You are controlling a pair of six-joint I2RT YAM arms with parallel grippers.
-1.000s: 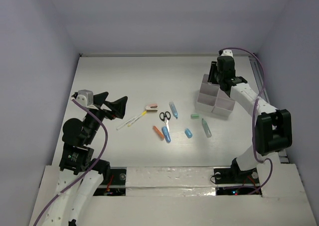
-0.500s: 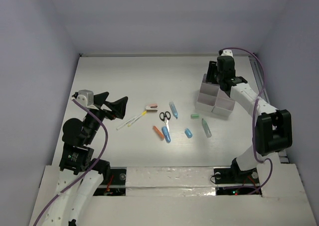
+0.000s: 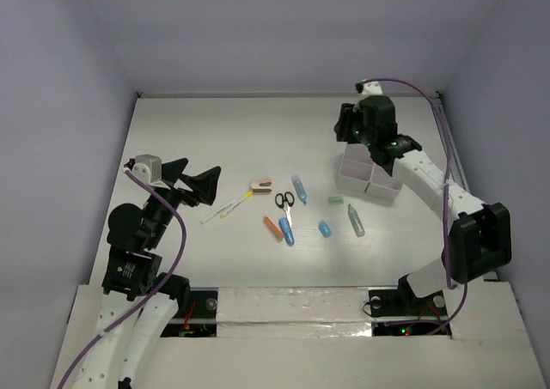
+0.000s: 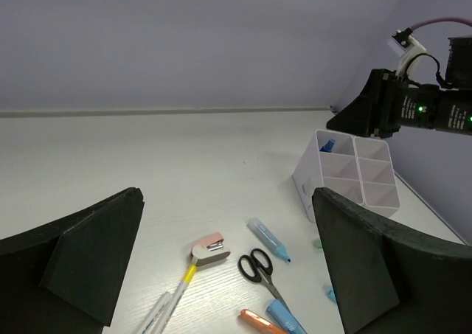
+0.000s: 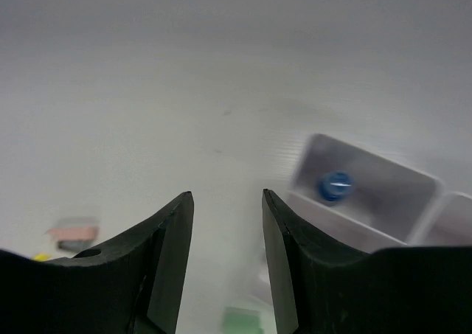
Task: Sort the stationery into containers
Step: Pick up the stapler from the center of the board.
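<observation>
The stationery lies mid-table: black-handled scissors [image 3: 284,201], a blue marker [image 3: 299,185], an orange marker [image 3: 272,227], a teal marker [image 3: 355,220], a mint eraser [image 3: 336,199], white yellow-tipped pens [image 3: 225,207] and a pink-beige piece [image 3: 260,184]. The white divided containers [image 3: 381,185] stand at the right. A blue-capped item [image 5: 334,186] stands in one far compartment. My right gripper [image 5: 227,195] hovers open and empty just past the containers' far left corner. My left gripper [image 4: 227,195] is wide open, above the table left of the pens.
A second blue marker [image 3: 286,231] and a small blue piece [image 3: 325,228] lie near the scissors. The side walls close in left and right. A cable runs along the right arm [image 3: 447,191].
My right gripper has swung left and off the top of the containers, to beyond their far left corner. The left arm has not moved.
</observation>
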